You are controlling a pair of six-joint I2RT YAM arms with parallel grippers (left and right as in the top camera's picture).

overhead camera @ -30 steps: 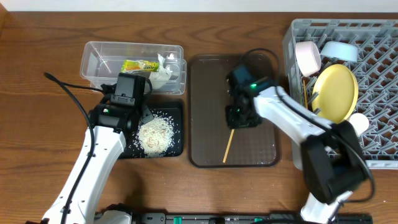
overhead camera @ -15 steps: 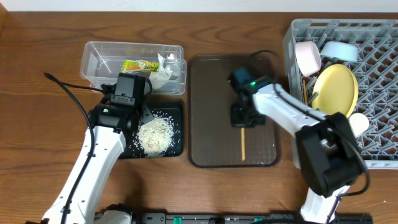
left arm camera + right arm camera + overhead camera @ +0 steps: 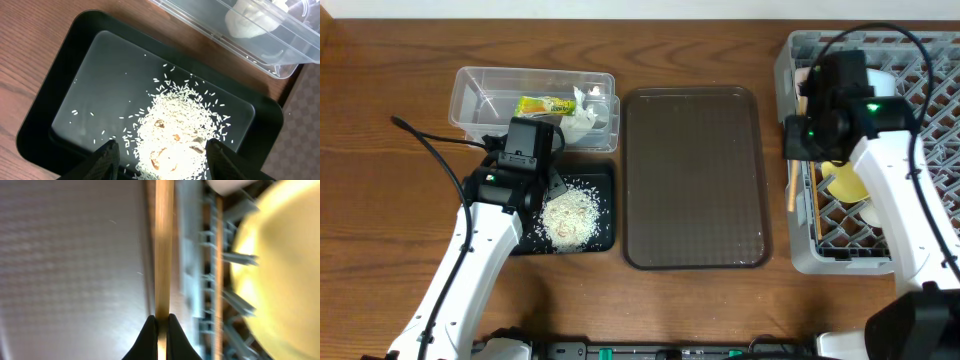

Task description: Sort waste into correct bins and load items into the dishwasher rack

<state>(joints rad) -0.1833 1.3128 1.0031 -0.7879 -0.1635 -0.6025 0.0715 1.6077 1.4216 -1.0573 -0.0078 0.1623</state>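
Only its wrist view shows the right jaws clamped on a chopstick; left jaws apart over rice

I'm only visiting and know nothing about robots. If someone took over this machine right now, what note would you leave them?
Left gripper: open, hovering over the rice in the black tray.
Right gripper: shut on a chopstick, held at the dishwasher rack wall beside the brown serving tray.
Done: wrapper and crumpled paper lie in the clear tub; the yellow plate is in the rack. The right arm hides most other dishes.
Left: put this chopstick into the rack and release.
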